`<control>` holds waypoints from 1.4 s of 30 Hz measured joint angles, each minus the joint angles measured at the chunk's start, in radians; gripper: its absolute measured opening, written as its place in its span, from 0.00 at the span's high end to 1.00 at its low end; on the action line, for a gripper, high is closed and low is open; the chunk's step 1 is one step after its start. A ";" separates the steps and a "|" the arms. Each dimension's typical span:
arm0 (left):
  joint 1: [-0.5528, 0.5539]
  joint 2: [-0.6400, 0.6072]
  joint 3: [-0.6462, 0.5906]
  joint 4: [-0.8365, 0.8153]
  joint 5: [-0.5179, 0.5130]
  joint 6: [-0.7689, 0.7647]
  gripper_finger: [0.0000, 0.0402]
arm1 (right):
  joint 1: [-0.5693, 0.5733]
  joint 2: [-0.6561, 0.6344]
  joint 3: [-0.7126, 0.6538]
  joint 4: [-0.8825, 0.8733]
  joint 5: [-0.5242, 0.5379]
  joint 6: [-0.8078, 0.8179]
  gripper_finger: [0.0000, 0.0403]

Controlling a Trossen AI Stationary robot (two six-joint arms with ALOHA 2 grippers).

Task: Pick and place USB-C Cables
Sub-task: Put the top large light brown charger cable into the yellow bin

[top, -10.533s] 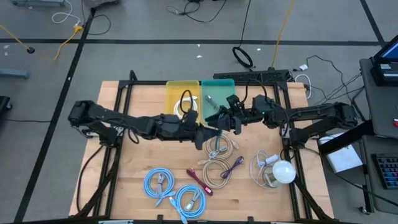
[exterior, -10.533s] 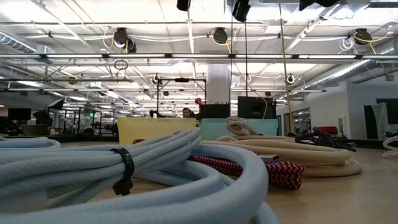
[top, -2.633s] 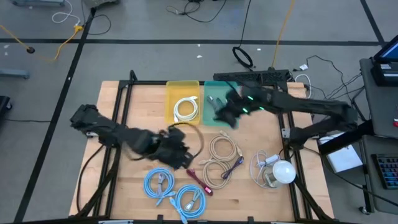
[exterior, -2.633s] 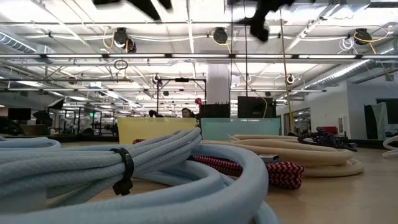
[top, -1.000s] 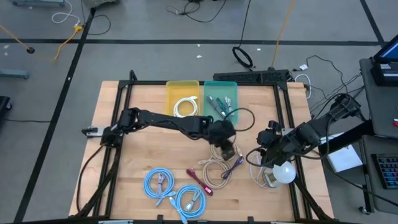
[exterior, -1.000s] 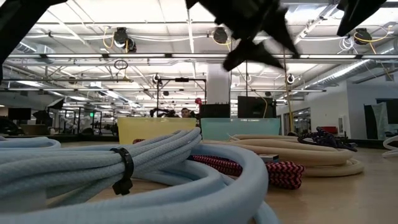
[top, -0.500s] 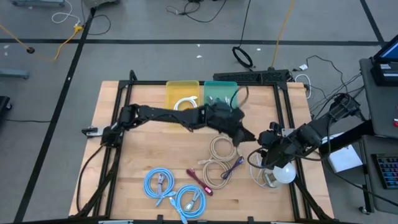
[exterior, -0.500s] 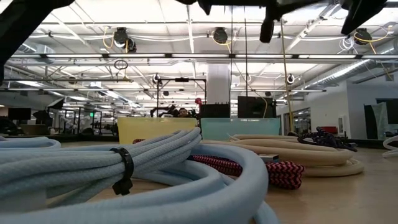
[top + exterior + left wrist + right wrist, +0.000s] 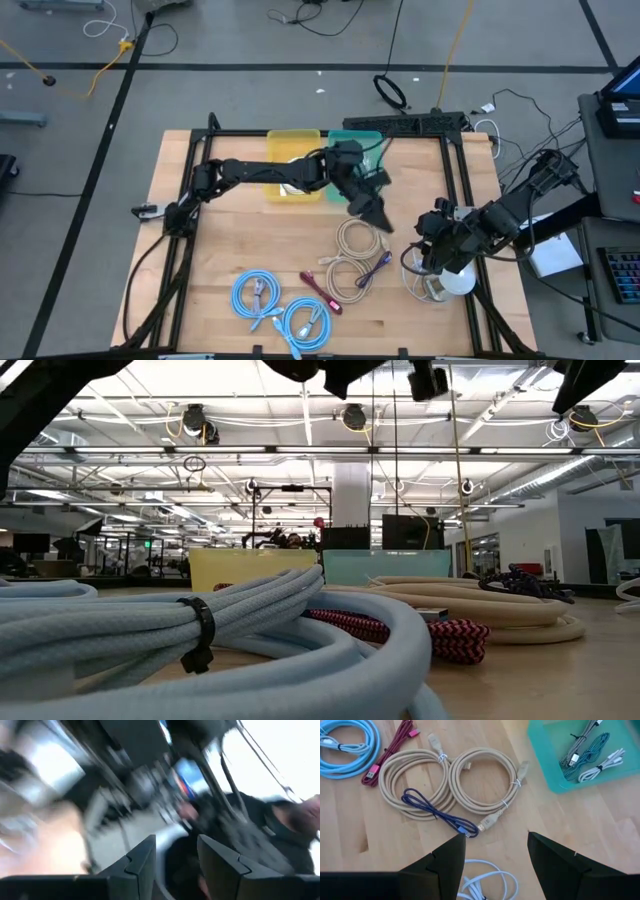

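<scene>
- The left gripper (image 9: 378, 212) is stretched across the wooden table (image 9: 220, 260), above the bare wood just in front of the teal tray (image 9: 372, 140) and close to the nearer beige coil (image 9: 357, 238).
- In the left wrist view its two fingers (image 9: 144, 862) are spread apart with nothing between them; the rest of that view is too blurred to read.
- The right gripper (image 9: 428, 258) is on the right side of the table, over the clear-white cord with the round white bulb (image 9: 458, 280).
- In the right wrist view its fingers (image 9: 451, 860) are also spread, and they hold nothing.
- Two beige coils lie side by side and touch each other: one (image 9: 485, 777) is nearer to the teal tray, and the other (image 9: 412, 779) is beside it.
- A short purple cable (image 9: 440, 814) lies across the edge of the second beige coil.
- A maroon cable (image 9: 390, 756) lies just beside that same coil, between it and the light blue coils (image 9: 347, 747).
- In the high view the two light blue coils lie near the front edge of the table, one (image 9: 258, 292) beside the other (image 9: 306, 322).
- Inside the teal tray there are several short cables: a teal one (image 9: 594, 749), a white one (image 9: 605, 765) and a striped one (image 9: 575, 750).
- The yellow tray (image 9: 282, 140) stands beside the teal tray and touches it; the left arm covers only a band across its middle.
- In the low view a light blue coil (image 9: 200, 640) fills the foreground.
</scene>
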 joint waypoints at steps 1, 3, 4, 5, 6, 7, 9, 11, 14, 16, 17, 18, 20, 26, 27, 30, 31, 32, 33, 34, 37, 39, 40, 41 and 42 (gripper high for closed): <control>-0.006 0.000 0.000 -0.001 0.065 -0.021 0.63 | 0.000 0.000 0.000 -0.001 -0.001 0.000 0.48; -0.020 0.000 0.000 -0.002 0.176 -0.066 0.63 | 0.000 0.000 0.000 -0.005 -0.002 0.000 0.48; -0.030 0.000 0.000 -0.001 0.217 -0.089 0.63 | 0.000 0.000 0.000 -0.008 -0.002 0.000 0.48; -0.041 0.000 0.000 -0.005 0.250 -0.102 0.63 | 0.000 0.000 0.000 -0.012 -0.002 0.000 0.48; -0.053 -0.004 0.000 -0.032 0.254 -0.104 0.63 | 0.000 0.000 0.000 -0.016 -0.002 0.000 0.48; -0.066 -0.011 0.000 -0.070 0.250 -0.094 0.63 | 0.000 0.000 0.000 -0.019 -0.003 0.000 0.48; -0.093 -0.021 0.000 -0.158 0.239 -0.058 0.63 | 0.000 0.000 0.000 -0.020 -0.004 0.003 0.48; -0.115 -0.025 0.001 -0.296 0.235 -0.001 0.63 | 0.000 0.000 0.000 -0.022 -0.005 0.012 0.48; -0.141 -0.021 0.000 -0.608 0.135 0.189 0.64 | 0.000 0.000 0.000 -0.029 -0.005 0.017 0.48; -0.147 -0.027 0.000 -0.880 -0.066 0.381 0.65 | 0.000 0.000 0.000 -0.036 -0.005 0.018 0.48; -0.148 -0.032 0.000 -1.019 -0.206 0.482 0.66 | 0.000 0.000 0.000 -0.040 -0.005 0.019 0.48; -0.147 -0.035 0.000 -1.138 -0.368 0.579 0.68 | 0.000 0.000 0.000 -0.044 -0.004 0.019 0.48; -0.147 -0.036 0.000 -1.315 -0.713 0.709 0.70 | 0.000 0.000 0.000 -0.055 -0.002 0.018 0.48; -0.148 -0.034 -0.001 -1.228 -1.007 0.666 0.75 | 0.000 0.000 0.000 -0.065 0.015 0.016 0.48; -0.148 -0.034 -0.001 -1.198 -1.008 0.633 0.75 | 0.000 0.000 0.000 -0.064 0.022 0.018 0.48; -0.144 -0.017 0.000 -1.147 -0.998 0.535 0.76 | 0.000 0.000 0.000 -0.063 0.032 0.019 0.48; -0.135 -0.005 0.000 -1.146 -0.975 0.504 0.76 | 0.000 0.000 0.000 -0.064 0.042 0.023 0.48; -0.125 0.006 0.000 -1.156 -0.949 0.476 0.75 | 0.000 0.000 0.000 -0.062 0.050 0.027 0.48; -0.117 0.017 0.000 -1.173 -0.934 0.455 0.73 | 0.000 0.000 0.000 -0.062 0.051 0.027 0.48; -0.109 0.028 0.000 -1.189 -0.927 0.445 0.70 | -0.001 0.000 0.000 -0.062 0.050 0.027 0.48; -0.092 0.042 0.000 -1.212 -0.926 0.421 0.58 | -0.001 0.000 0.000 -0.063 0.050 0.027 0.48; -0.082 0.042 0.000 -1.215 -0.932 0.404 0.48 | -0.001 0.000 0.000 -0.063 0.051 0.027 0.48; -0.076 0.043 0.000 -1.207 -0.932 0.389 0.43 | -0.001 0.000 0.000 -0.062 0.051 0.028 0.48; -0.069 0.043 0.000 -1.189 -0.931 0.379 0.39 | -0.001 0.000 0.000 -0.063 0.051 0.030 0.48; -0.062 0.043 0.000 -1.168 -0.931 0.370 0.35 | -0.001 0.000 0.000 -0.062 0.050 0.033 0.48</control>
